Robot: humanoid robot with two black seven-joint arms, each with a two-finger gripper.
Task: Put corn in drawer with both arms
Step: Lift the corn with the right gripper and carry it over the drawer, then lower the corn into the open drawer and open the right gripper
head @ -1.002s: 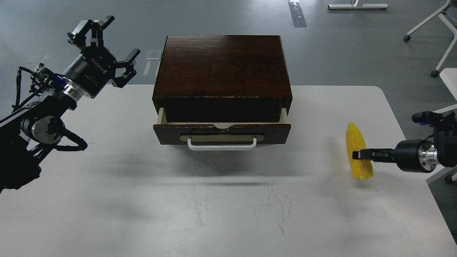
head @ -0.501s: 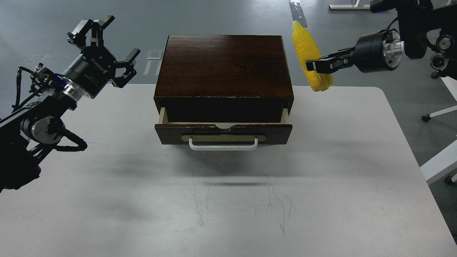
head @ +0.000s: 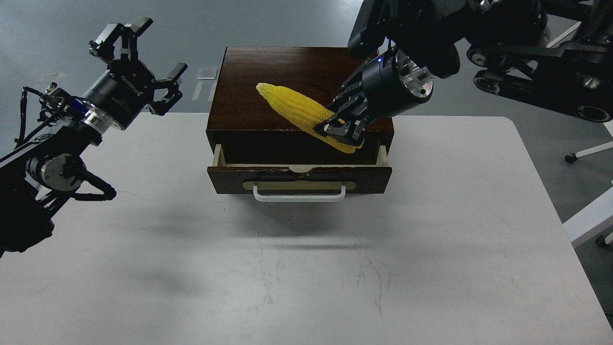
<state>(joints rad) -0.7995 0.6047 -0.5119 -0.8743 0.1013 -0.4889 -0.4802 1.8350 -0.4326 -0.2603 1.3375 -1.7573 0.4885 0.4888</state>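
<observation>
Since half a second ago my right arm has swung in from the far right, carrying the corn (head: 301,114) from beside the box to over its front half; the left arm has not shifted, and the drawer stands open by the same amount.

From the head view, my right gripper (head: 344,129) comes down from the upper right and pinches the thick end of the corn between its fingers. The cob lies tilted, its pointed tip up and to the left over the dark wooden box (head: 268,76), its thick end low and to the right, over the right part of the open drawer (head: 299,178). I see it held in the air, not resting in the drawer; whether it brushes the box top I cannot tell.

The drawer is pulled partly out toward me, pale wood sides showing at both ends, its inside dark in shadow. Its white bar handle (head: 299,194) sits on a brass-coloured plate across the front.

My left gripper (head: 136,62) hangs well apart from the box, up at the left past the bench (head: 306,268) edge, its fingers spread wide and holding nothing. The ROBOTIQ marking shows on its body. The box stands at the far middle of the white bench.
</observation>
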